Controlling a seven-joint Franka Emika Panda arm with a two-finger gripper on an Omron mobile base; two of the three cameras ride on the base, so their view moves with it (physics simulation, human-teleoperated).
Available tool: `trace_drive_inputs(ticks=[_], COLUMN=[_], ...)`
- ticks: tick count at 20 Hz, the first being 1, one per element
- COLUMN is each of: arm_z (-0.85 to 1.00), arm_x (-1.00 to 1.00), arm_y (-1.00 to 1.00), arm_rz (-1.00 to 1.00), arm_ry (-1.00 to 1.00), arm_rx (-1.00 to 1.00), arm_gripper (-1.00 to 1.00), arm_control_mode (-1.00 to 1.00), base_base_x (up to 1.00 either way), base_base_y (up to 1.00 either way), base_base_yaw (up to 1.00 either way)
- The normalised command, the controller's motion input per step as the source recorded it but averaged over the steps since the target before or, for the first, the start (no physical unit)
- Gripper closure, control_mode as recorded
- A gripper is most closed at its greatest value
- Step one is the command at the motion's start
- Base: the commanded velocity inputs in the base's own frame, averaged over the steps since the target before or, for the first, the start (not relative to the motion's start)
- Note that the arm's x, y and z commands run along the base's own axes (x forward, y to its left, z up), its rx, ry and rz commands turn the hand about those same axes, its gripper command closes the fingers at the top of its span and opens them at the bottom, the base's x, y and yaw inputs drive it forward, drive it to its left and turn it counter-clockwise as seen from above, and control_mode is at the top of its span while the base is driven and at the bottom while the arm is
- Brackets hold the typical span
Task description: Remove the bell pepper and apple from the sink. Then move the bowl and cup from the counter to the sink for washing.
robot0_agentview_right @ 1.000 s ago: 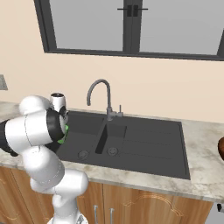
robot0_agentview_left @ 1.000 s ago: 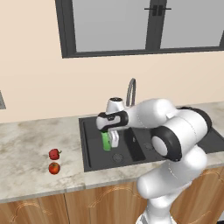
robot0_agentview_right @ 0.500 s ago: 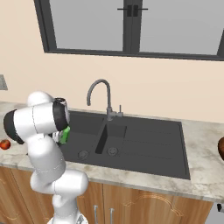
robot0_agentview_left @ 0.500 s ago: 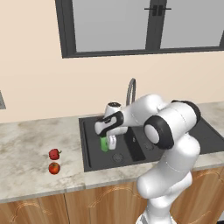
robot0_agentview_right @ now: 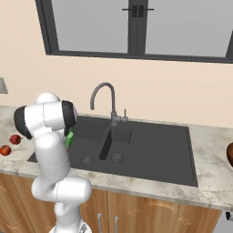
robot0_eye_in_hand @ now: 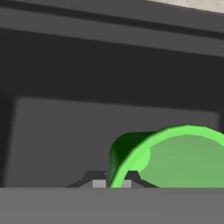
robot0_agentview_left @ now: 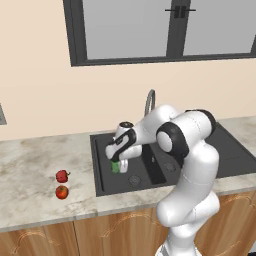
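Note:
My gripper (robot0_agentview_left: 116,161) is shut on the rim of the green cup (robot0_agentview_left: 115,167), which it holds low over the left basin of the dark sink (robot0_agentview_left: 102,150). In the hand view the cup (robot0_eye_in_hand: 175,153) tilts across the lower right, with its rim between the fingertips (robot0_eye_in_hand: 99,182) and the basin wall (robot0_eye_in_hand: 65,131) behind it. From the right, the cup (robot0_agentview_right: 69,139) peeks out beside the arm. The bell pepper (robot0_agentview_left: 62,175) and the apple (robot0_agentview_left: 61,192) lie on the counter (robot0_agentview_left: 30,165) left of the sink. The brown bowl (robot0_agentview_right: 230,154) sits at the far right edge.
The curved grey faucet (robot0_agentview_right: 102,91) rises behind the divider between the basins, close to the arm. A drain (robot0_agentview_right: 117,157) marks the smaller basin, with a flat drainboard (robot0_agentview_right: 159,145) to its right. A window runs above the back wall.
The arm has swung further left and the cup has come down a little into the left basin. The grip on the cup is unchanged, and the pepper and apple have stayed put.

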Motion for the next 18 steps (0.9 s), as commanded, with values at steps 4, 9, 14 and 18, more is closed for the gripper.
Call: trace_drive_inputs(ticks=[4,9,14,18], arm_z=[-0.26,-0.21,-0.23,-0.27], arm_x=[0.34,0.38,0.42,0.42], arm_y=[0.22,0.16,0.13,0.15], arm_rz=[0.00,0.00,0.00,0.00], arm_ry=[-0.02,0.00,0.00,0.00], arm_rx=[0.00,0.00,0.00,0.00], arm_gripper=[1.00,1.00,1.00,1.00], arm_control_mode=[-1.00,-1.00,-1.00,-1.00], base_base_x=[0.00,0.00,0.00,0.00], base_base_y=[0.00,0.00,0.00,0.00], base_base_yaw=[0.00,0.00,0.00,0.00])
